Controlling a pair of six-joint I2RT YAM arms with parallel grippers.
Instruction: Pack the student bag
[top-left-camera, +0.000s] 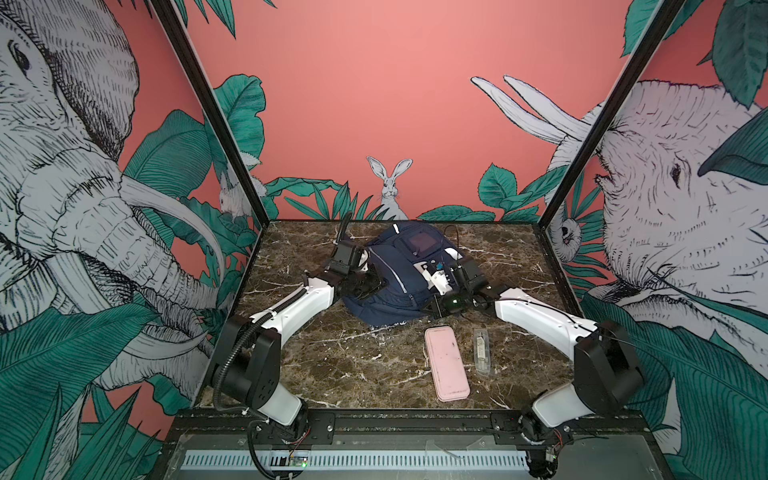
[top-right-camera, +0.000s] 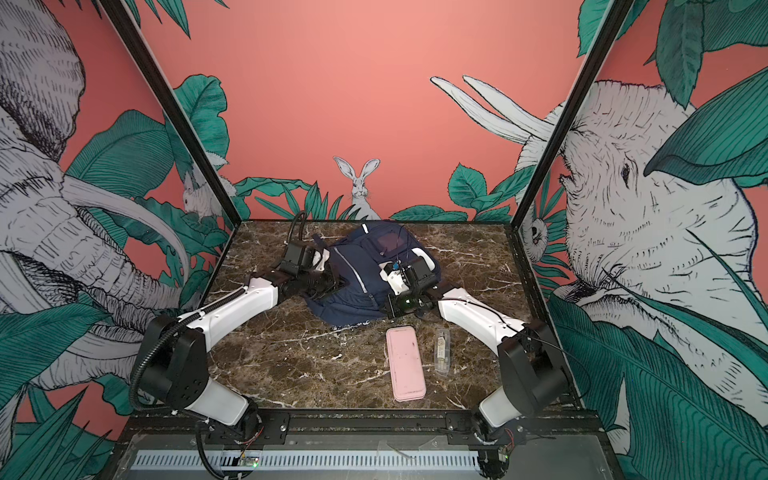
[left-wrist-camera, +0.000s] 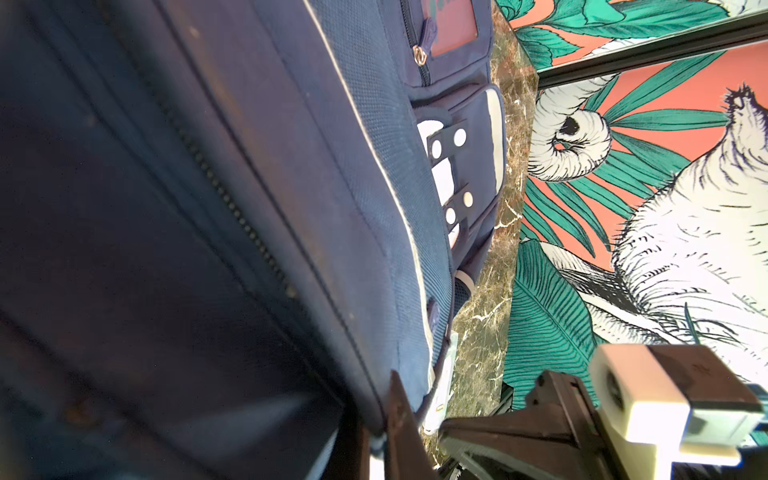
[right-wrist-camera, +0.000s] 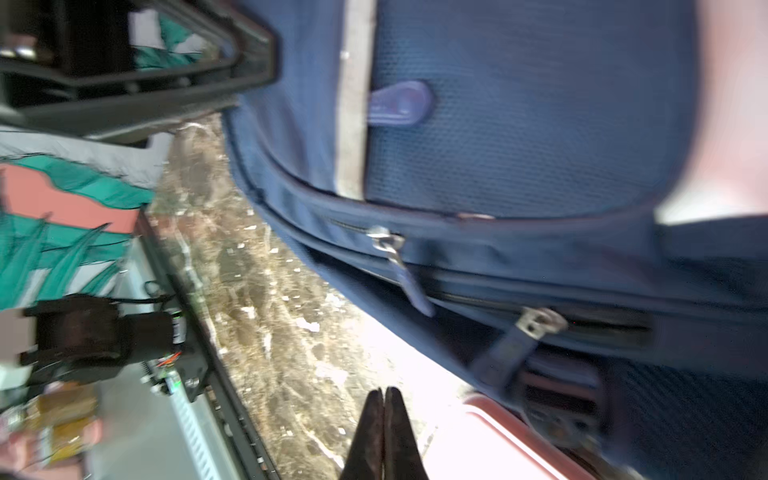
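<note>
The backpack (top-left-camera: 397, 291) is lying flat on the marble table (top-left-camera: 332, 365), just above centre in both top views, with its front pocket facing up. The left gripper (left-wrist-camera: 386, 409) is leaning in at the bag's left flank. At the bottom of the left wrist view its jaws are looking closed and seem to be nipping the bag's seam. My read is that it's anchoring the bag so it isn't sliding when a zip gets tugged.

On the bag's right side, the right gripper (right-wrist-camera: 384, 419) is showing both fingers pressed together at the bottom centre of its wrist view. There's nothing between them, and they're hanging over bare marble just short of the bag.

A metal zip pull (right-wrist-camera: 390, 245) is dangling mid-frame. A second pull (right-wrist-camera: 540, 322) is sitting along a dark slit, so that zip may be partly open, though blur is making it hard to say.

The pink case (top-left-camera: 446, 363) and the small clear case (top-left-camera: 482, 351) are lying side by side, below and right of centre in the top views, near the bag's front edge. They're looking like the cargo. Nothing is going in yet, and I'd say the zip is needing work first.
</note>
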